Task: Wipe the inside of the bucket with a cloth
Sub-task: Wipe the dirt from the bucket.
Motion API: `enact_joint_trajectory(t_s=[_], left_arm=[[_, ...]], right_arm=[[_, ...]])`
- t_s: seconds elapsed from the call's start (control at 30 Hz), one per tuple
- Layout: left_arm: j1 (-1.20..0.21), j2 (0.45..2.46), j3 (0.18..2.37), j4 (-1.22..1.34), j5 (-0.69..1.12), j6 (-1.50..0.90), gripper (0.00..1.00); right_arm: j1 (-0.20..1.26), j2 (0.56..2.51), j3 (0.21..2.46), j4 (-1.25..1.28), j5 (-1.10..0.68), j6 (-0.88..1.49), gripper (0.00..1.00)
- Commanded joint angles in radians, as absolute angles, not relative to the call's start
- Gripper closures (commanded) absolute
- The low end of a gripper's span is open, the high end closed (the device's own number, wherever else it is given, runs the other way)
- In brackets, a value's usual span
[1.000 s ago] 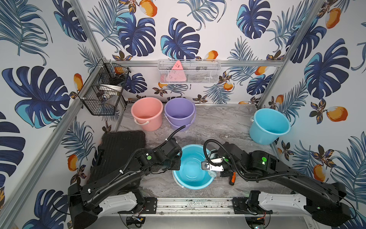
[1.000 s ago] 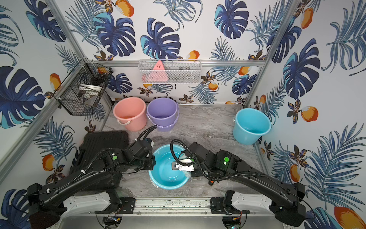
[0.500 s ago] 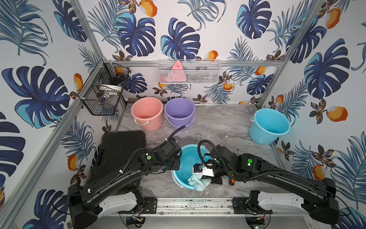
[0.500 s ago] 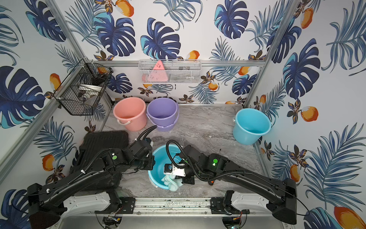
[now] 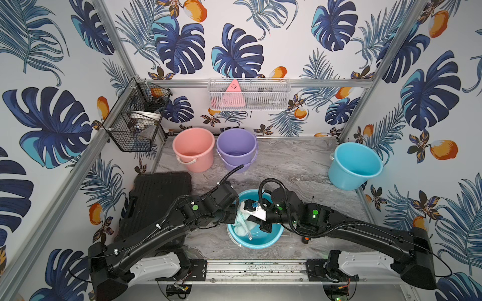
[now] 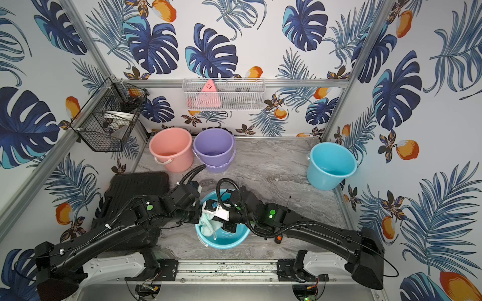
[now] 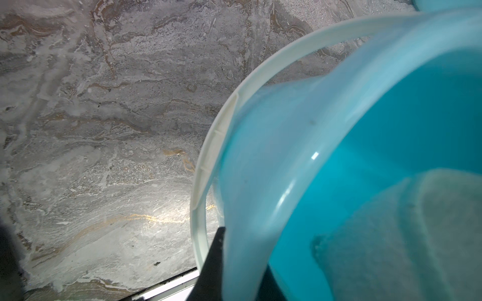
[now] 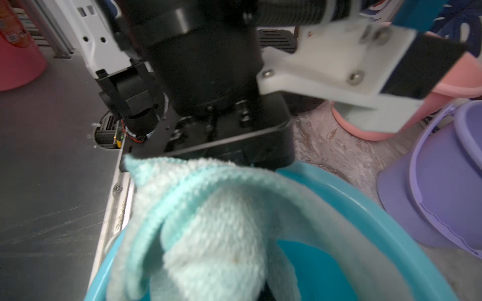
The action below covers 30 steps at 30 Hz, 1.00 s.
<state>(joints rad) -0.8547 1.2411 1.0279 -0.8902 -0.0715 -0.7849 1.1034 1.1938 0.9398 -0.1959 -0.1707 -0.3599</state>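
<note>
The left gripper (image 5: 232, 216) is clenched on the rim of the round turquoise plastic bucket (image 5: 257, 241), with one black finger (image 7: 212, 260) outside the wall and the other one inside. The soft, pale mint microfibre cloth (image 5: 242, 224) is bunched up inside the bucket, against the wall just beside this grip, and its upper folds rise above the rim. The right gripper (image 5: 252, 222) reaches in from the opposite side of the bucket and grasps the cloth, its fingers buried in the folds.

Left arm (image 5: 156, 234) and right arm (image 5: 352, 229) are stretching low toward the middle, wrists almost meeting. Left hand (image 5: 233, 217) is clamping the bucket (image 5: 260, 243) rim. Right hand (image 5: 251, 218) is angling downward, pinching the cloth (image 5: 241, 224).
</note>
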Motion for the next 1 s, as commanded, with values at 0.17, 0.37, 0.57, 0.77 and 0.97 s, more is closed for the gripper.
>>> enact_joint_trajectory(t_s=[0.17,0.37,0.57,0.77,0.97], left_arm=[[-0.86,1.243,1.035,-0.833,-0.071,-0.793,1.0],[-0.86,1.238,1.032,-0.837,-0.072,-0.795,1.0],[-0.861,1.245,1.043,-0.841,-0.075,-0.788,1.0],[-0.861,1.251,1.046,-0.838,-0.074,-0.785,1.0],[-0.861,1.259,1.05,-0.835,-0.072,-0.785,1.0]], right_arm=[[1.103,1.193,0.935,-0.065,0.181,-0.412,1.0],[1.103,1.177,0.973,-0.162,0.313,-0.465,1.0],[1.105,1.137,1.028,-0.379,0.369,-0.525,1.0],[1.104,1.093,1.098,-0.693,0.313,-0.57,1.0],[1.105,1.08,1.18,-0.958,0.24,-0.561,1.0]])
